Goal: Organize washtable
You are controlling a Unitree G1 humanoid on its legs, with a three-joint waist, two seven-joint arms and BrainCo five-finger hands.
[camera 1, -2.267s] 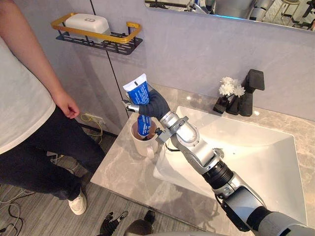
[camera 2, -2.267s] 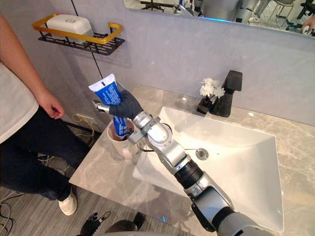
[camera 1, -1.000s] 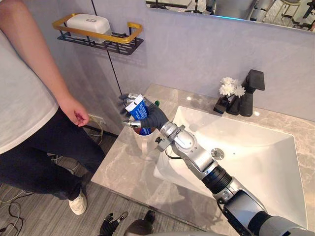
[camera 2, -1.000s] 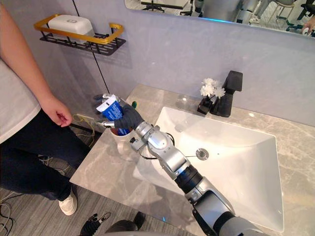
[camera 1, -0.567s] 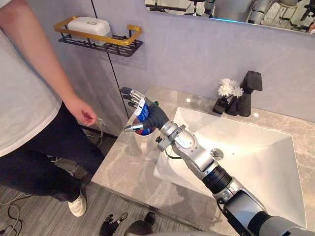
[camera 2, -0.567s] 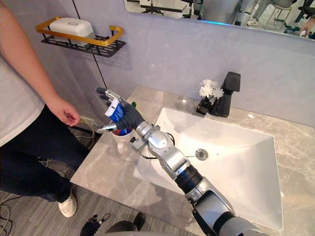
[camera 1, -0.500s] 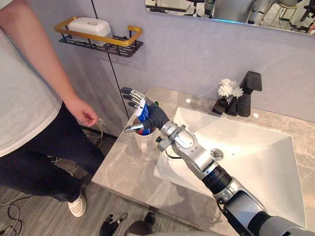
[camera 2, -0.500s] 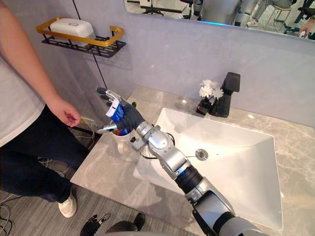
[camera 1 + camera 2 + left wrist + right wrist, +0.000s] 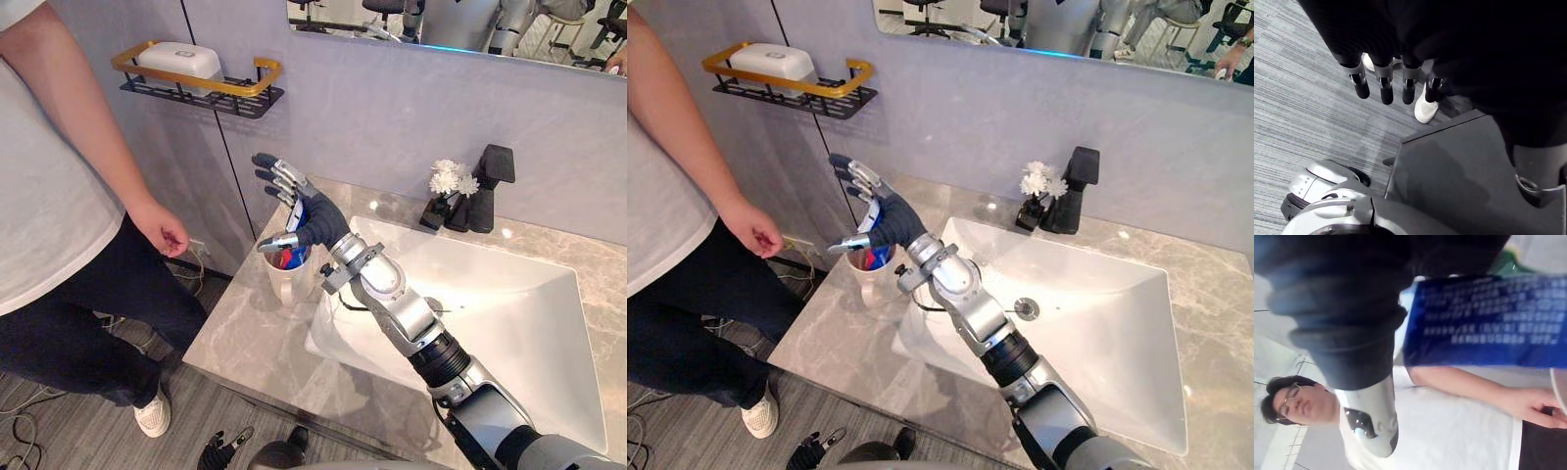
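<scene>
I face a white basin (image 9: 519, 333) set in a grey marble counter (image 9: 245, 338), a black tap (image 9: 487, 186) at its far rim. Behind the basin a pale grey wall (image 9: 382, 117) carries a mirror (image 9: 441, 18). Up to the basin's left hangs a gold-railed shelf (image 9: 196, 84), with grey plank floor (image 9: 78, 441) below that side.

Polished marble counter (image 9: 245, 341), glossy white basin (image 9: 524, 328)

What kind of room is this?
Looks like a bathroom, or a mock-up of one: a white sink with a black faucet, a wall mirror above, and a cup holding toothpaste.
</scene>
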